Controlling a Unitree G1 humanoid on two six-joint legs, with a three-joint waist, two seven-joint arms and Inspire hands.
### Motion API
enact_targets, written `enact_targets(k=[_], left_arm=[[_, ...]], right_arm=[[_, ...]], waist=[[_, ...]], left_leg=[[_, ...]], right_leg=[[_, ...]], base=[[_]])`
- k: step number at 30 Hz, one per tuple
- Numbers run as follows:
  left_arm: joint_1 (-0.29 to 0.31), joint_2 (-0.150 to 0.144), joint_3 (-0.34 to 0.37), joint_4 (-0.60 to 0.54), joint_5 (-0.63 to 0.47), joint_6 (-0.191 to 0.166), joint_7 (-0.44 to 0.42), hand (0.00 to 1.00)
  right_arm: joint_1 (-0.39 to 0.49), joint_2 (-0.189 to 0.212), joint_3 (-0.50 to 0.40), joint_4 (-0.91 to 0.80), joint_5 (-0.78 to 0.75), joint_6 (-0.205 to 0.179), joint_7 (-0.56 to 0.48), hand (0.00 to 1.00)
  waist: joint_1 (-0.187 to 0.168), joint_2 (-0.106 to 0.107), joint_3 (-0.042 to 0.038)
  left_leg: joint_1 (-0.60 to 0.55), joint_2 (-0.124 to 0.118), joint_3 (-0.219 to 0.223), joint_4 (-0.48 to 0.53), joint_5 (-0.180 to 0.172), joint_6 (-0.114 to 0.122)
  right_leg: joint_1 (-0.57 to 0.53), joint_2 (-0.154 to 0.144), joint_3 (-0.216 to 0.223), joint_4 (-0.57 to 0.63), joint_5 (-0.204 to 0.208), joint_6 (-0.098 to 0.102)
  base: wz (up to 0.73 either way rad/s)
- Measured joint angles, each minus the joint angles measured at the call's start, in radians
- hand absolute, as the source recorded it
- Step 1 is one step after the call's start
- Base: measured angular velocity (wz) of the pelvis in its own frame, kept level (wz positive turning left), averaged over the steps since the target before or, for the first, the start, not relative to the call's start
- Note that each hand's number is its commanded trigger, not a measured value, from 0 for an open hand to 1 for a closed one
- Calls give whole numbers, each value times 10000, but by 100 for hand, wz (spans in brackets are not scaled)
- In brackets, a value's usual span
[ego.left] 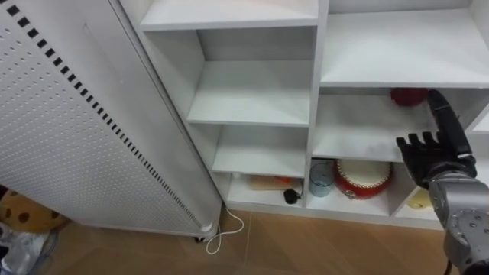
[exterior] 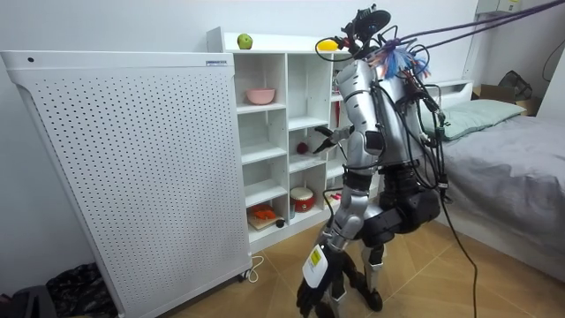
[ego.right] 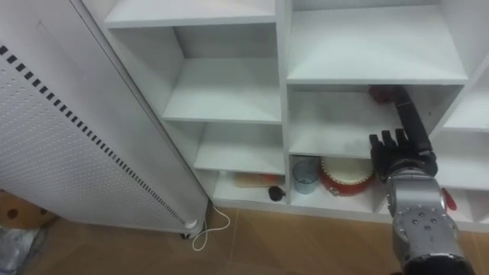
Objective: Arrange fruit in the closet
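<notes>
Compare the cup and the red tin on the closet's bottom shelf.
Colour: the cup is pale blue; the red tin has a pale top.
Shape: the cup is narrow and tallish, the tin wide and squat.
Place: the cup stands to the tin's left.
Both are upright, side by side in one compartment of the closet.

There is one white closet [ego.left: 315, 92], one perforated white panel [exterior: 132, 168] and one bed [exterior: 503, 150]. The fruit comes to three pieces: one green apple [exterior: 244, 41], one yellow fruit [exterior: 327, 44] and one red fruit [ego.left: 409, 96]. There is also one pink bowl [exterior: 260, 95], one glass cup [ego.left: 321, 179], one round red tin [ego.left: 363, 177], one small black ball [ego.left: 291, 196] and one wooden board [ego.left: 260, 182].
</notes>
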Motion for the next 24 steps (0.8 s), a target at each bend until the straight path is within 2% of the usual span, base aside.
enact_targets(k=[3,7,13,18,19,21,24], left_arm=[[-2,-1,-4,39,7,-12,0,0],[-2,-2,3,84,7,9,-1,0],[-30,-49,2,90,2,36,-50,0],[-44,-53,34,89,16,142,-289,0],[-111,-55,30,147,17,147,-340,0],[-258,-82,21,388,10,159,-522,0],[-493,-121,38,942,25,227,-880,0]], right_arm=[[0,-5,-1,55,182,3,37,0],[1,-3,-2,81,267,9,99,0],[108,19,-3,267,258,111,111,0],[264,60,9,1210,255,132,824,0],[468,58,33,1471,273,132,1091,0],[747,99,108,2018,314,233,1415,0],[1267,111,112,2976,197,645,2022,0]], waist=[[18,-34,22],[20,-71,45],[15,-63,51],[145,-53,88],[294,-84,132],[367,-82,167],[394,-60,191]], left_leg=[[71,18,96,-119,10,-16],[169,158,205,-323,29,-42],[634,207,221,-671,28,-44],[1289,356,243,-969,20,-65],[1542,358,248,-1097,0,-95],[1970,352,236,-1439,3,-98],[2654,322,148,-1949,62,-151]], right_leg=[[4,26,41,-76,42,-24],[68,116,-3,-357,185,-119],[576,175,-102,-724,203,-83],[1344,334,-229,-1184,201,-18],[1582,367,-227,-1316,197,-4],[2034,396,-307,-1624,214,36],[2796,416,-516,-2145,230,80]], base=[[-6],[-13],[-2],[-2],[-5],[4],[10]])
